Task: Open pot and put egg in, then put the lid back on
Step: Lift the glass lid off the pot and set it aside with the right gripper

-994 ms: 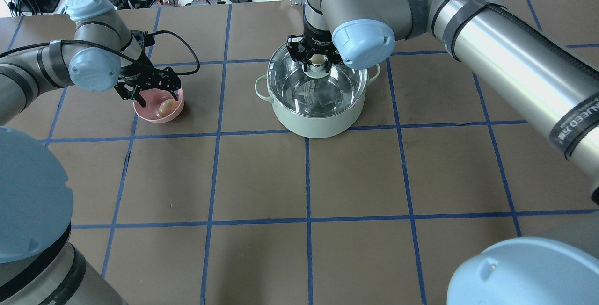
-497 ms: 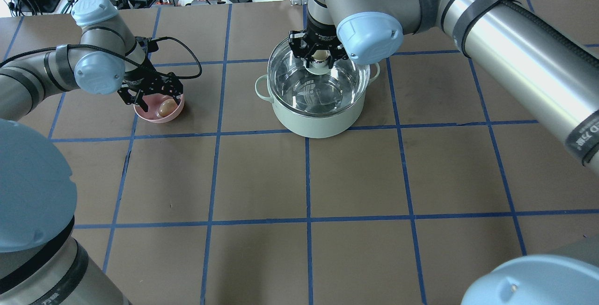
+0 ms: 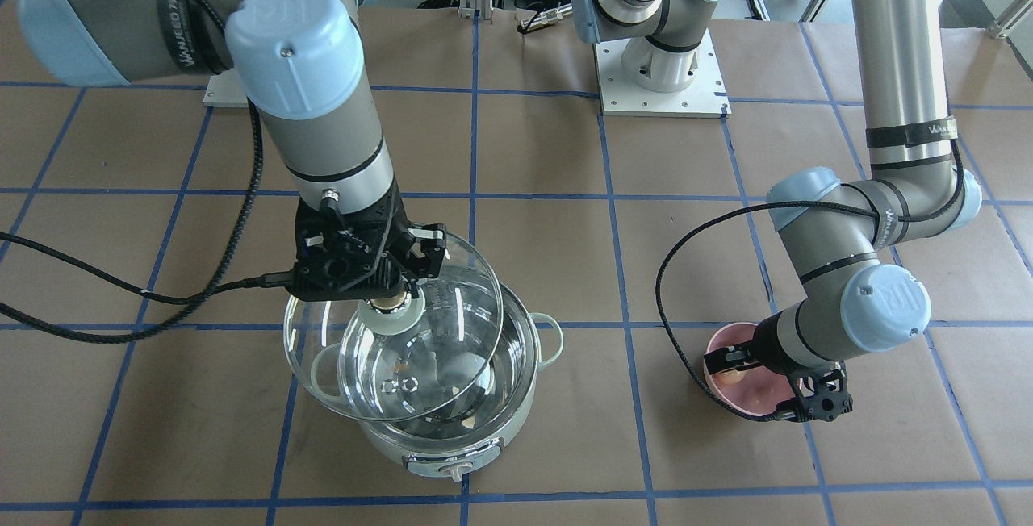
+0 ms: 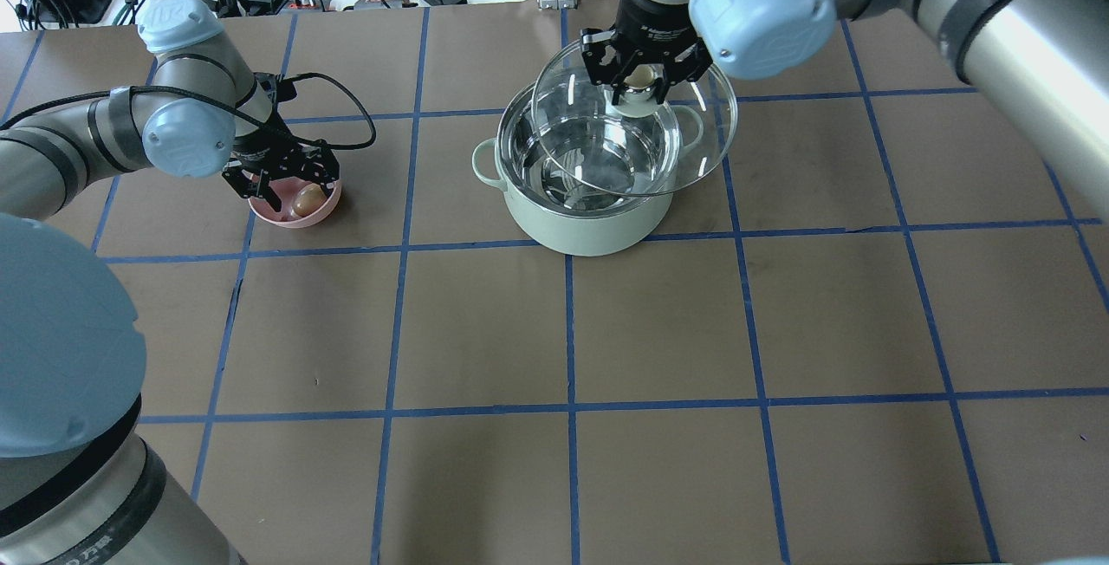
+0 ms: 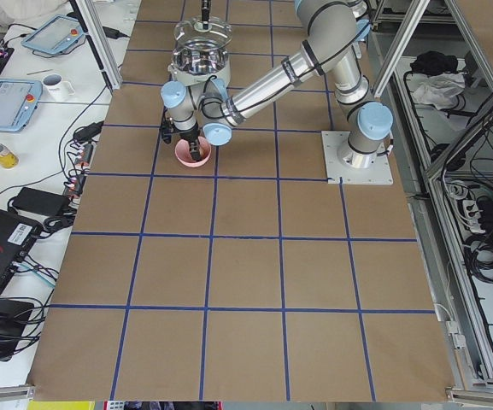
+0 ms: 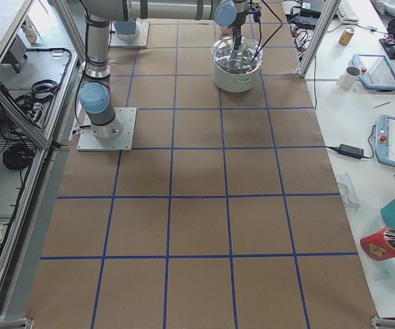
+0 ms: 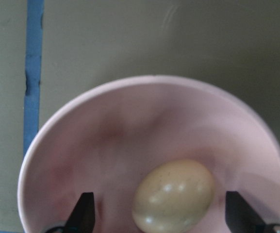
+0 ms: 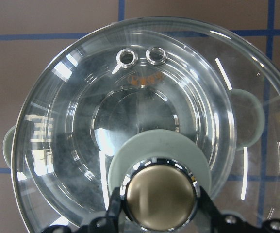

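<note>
The mint-green pot point(image 4: 589, 231) stands open at the table's far middle, and its steel inside shows. My right gripper point(image 4: 639, 84) is shut on the beige knob of the glass lid point(image 4: 693, 145) and holds it tilted just above the pot's far right rim. The right wrist view shows the knob point(image 8: 159, 194) between the fingers and the pot's handle point(image 8: 249, 116) through the glass. The tan egg point(image 4: 308, 199) lies in a pink bowl point(image 4: 327, 211). My left gripper point(image 4: 288, 186) is open and low in the bowl. Its fingertips point(image 7: 86, 213) stand on either side of the egg point(image 7: 173, 194) without touching it.
The brown table has a grid of blue tape lines. The bowl point(image 3: 726, 397) is about one grid square from the pot point(image 3: 452, 449), whose dial faces away from the robot. Cables and boxes lie past the far edge. The arm's black cable loops near the bowl.
My right gripper has lifted the lid off the pot and moved it up and to the right. My left gripper has shifted slightly further over the bowl and egg.
</note>
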### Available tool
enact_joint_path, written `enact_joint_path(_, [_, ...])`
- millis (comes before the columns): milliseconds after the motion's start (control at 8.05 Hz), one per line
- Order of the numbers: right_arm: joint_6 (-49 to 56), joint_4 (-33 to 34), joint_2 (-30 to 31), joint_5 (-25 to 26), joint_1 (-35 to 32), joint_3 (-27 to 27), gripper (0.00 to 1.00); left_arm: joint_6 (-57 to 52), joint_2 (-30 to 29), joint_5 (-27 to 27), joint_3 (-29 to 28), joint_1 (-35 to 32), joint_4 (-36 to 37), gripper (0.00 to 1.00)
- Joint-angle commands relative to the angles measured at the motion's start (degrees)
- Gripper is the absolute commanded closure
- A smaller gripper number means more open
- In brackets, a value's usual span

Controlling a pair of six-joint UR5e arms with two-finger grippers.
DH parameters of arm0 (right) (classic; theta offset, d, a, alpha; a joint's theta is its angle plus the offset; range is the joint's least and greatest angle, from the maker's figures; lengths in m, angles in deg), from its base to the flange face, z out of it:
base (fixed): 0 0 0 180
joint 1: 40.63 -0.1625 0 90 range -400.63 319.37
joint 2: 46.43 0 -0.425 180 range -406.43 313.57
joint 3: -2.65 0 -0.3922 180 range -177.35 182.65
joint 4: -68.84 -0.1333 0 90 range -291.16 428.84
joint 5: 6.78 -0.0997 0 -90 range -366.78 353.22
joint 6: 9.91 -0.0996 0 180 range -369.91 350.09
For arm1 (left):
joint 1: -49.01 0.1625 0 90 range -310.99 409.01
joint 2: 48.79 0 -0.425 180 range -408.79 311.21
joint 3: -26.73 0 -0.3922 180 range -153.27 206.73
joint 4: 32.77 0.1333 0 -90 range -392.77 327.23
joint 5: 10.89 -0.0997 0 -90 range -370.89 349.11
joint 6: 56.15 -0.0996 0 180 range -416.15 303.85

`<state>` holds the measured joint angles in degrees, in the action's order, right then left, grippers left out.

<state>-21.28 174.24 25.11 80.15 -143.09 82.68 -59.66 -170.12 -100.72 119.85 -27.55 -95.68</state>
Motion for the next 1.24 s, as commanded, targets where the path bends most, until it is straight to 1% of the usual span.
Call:
enact_joint_path(0, [9.3, -5.5, 5.0, 0.0, 7.0, 0.0, 1.00, 0.0, 0.0, 0.3, 0.0, 0.0, -0.1, 0.40])
enact_joint_path(124, [13.3, -6.2, 5.6, 0.2, 9.7, 0.3, 1.00, 0.0, 0.0, 0.3, 0.0, 0.0, -0.1, 0.61])
enact_joint_path(249, [15.9, -6.9, 6.4, 0.4, 12.0, 0.6, 1.00, 0.0, 0.0, 0.4, 0.0, 0.0, -0.1, 0.85])
enact_joint_path(373, [19.3, -7.1, 6.9, 0.6, 13.9, 0.6, 1.00, 0.1, 0.1, 0.6, 0.0, 0.0, 0.0, 1.00])
enact_joint_path(621, [24.7, -7.7, 7.2, 0.6, 17.4, 0.8, 1.00, 2.4, 2.7, 0.4, -0.3, 0.0, -0.8, 1.00])
enact_joint_path(746, [26.7, -7.6, 7.1, 0.7, 18.4, 0.8, 1.00, 2.5, 6.2, 0.3, -0.5, 0.0, -3.1, 1.00])
enact_joint_path(870, [27.4, -7.5, 7.1, 0.7, 18.4, 0.9, 1.00, 2.5, 10.6, 0.3, -1.5, -0.1, -12.8, 1.00])
enact_joint_path(994, [27.4, -7.5, 7.2, 0.5, 18.4, 0.9, 1.00, 3.2, 13.9, 0.4, -3.4, -0.3, -17.2, 1.00])
enact_joint_path(1119, [27.4, -7.5, 7.1, 0.4, 18.4, 0.9, 1.00, 3.4, 15.8, 0.4, -6.6, -2.1, -21.2, 1.00])
